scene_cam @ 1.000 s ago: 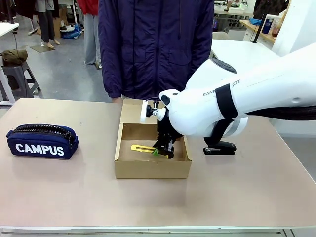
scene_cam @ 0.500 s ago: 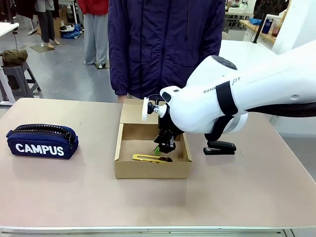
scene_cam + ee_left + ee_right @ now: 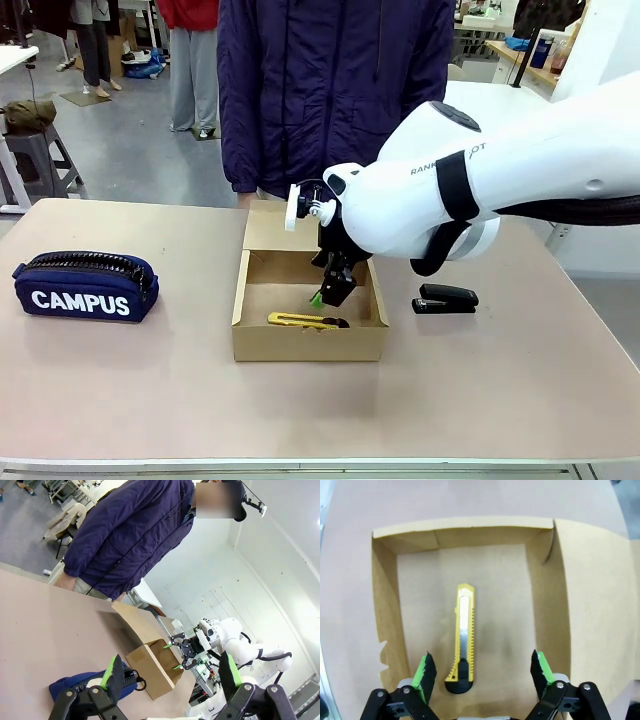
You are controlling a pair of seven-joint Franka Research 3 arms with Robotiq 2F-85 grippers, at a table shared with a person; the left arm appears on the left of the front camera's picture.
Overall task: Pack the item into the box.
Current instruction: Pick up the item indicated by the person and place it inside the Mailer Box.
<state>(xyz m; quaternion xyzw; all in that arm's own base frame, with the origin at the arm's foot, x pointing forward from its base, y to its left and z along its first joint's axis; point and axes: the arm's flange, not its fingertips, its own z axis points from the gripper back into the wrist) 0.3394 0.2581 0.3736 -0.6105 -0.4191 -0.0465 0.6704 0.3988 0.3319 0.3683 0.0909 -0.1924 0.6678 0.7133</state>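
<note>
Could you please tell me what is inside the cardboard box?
The yellow utility knife lies flat on the floor of the box, below the open right gripper. The box's front wall hides the floor's nearest strip.

— Can a hand reach into the box [image 3: 308, 345]?
— From above, yes, except where the right end effector [image 3: 328, 297] hangs. Stapler [image 3: 446, 298] near its right wall, pouch [image 3: 86, 286] well left; person [image 3: 330, 90] behind.
</note>
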